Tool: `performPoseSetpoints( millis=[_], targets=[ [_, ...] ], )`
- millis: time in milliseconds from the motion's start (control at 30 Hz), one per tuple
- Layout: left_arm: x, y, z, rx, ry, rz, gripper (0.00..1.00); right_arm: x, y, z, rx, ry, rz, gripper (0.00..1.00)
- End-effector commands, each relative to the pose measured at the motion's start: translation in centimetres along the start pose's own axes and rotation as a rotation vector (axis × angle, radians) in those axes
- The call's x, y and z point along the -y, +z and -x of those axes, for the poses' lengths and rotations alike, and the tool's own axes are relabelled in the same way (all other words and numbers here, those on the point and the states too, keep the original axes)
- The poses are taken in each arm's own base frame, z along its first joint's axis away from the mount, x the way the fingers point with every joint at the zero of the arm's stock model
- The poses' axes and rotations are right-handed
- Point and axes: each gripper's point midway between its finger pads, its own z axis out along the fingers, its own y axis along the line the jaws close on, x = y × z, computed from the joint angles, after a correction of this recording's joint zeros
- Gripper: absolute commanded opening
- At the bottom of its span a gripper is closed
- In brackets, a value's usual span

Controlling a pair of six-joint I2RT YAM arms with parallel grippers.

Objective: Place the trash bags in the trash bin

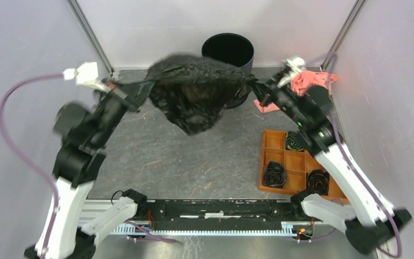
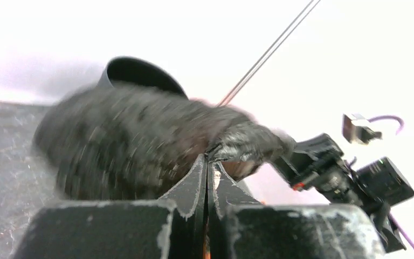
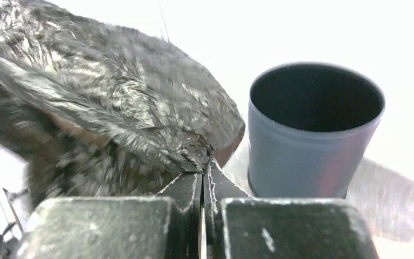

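- The trash bag (image 1: 194,100) hangs in the air, stretched between both arms on the near side of the trash bin (image 1: 228,49). In the top view its upper edge overlaps the bin's front rim, and its belly sags toward the counter (image 1: 156,156), short of the bin.
- The left pincer (image 2: 207,164) is closed tight on a fold of the bag's edge, off to the bin's left.
- The right pincer (image 3: 206,168) clamps the opposite edge in the same way, at the bin's near right.
- The bin stands upright with its mouth open and its inside dark. From the right wrist it rises just beyond the bag.
- The step in hand, as I judge it, is shaking the spread bag out to open it. None of the bag is inside yet.
- The next move calls for raising the bag above the rim and moving it back over the mouth. The two pincers should also draw together, since the stretched film spans wider than the opening, and the bag should be lowered in before release.
- The orange tray (image 1: 296,162) and pink cloth (image 1: 312,81) lie to the bin's right, off that path.
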Motion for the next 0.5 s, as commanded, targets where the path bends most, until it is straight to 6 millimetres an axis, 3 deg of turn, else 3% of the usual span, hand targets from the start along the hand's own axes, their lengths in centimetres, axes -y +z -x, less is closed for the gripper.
performPoseSetpoints(
  millis=[0,67,133,200,233,267,333,367,400,433,467],
  targets=[
    [-4.7,-3.5,-1.5,0.064,-0.001,0.175,0.02,-2.0,-4.3,2.6,0.182,-0.039,0.048,0.00],
    [-10.6,-3.5,-10.1,-0.100,-0.084,0.308,0.02,-1.4,-4.0,-5.6,0.052,0.055,0.056,0.01],
    [-14.3,-5.1,-18.1,-0.274,-0.175,0.373,0.02,-2.4,-4.4,-14.1,-0.115,0.135,0.141,0.00],
    [-15.0,-6.6,-22.8,-0.363,-0.265,0.330,0.02,-3.0,-5.7,-20.0,-0.251,0.144,0.145,0.00],
    [-14.8,-7.2,-23.6,-0.360,-0.297,0.298,0.02,-3.2,-6.1,-21.0,-0.272,0.131,0.136,0.00],
    [-14.4,-7.6,-23.4,-0.339,-0.306,0.271,0.02,-3.6,-6.4,-20.8,-0.264,0.117,0.141,0.00],
    [-13.4,-8.1,-21.2,-0.274,-0.284,0.241,0.02,-4.4,-6.1,-17.6,-0.196,0.088,0.163,0.00],
    [-12.4,-8.0,-19.4,-0.244,-0.261,0.222,0.02,-4.7,-5.6,-14.8,-0.158,0.063,0.168,0.00],
    [-10.1,-7.7,-16.2,-0.203,-0.229,0.170,0.02,-5.0,-5.2,-12.5,-0.138,0.033,0.173,0.01],
    [-8.8,-7.1,-14.8,-0.207,-0.201,0.144,0.02,-5.6,-4.8,-8.7,-0.087,0.003,0.187,0.01],
    [-5.8,-6.4,-11.2,-0.186,-0.158,0.079,0.02,-6.3,-4.7,-5.4,-0.044,-0.022,0.202,0.00]
  ],
)
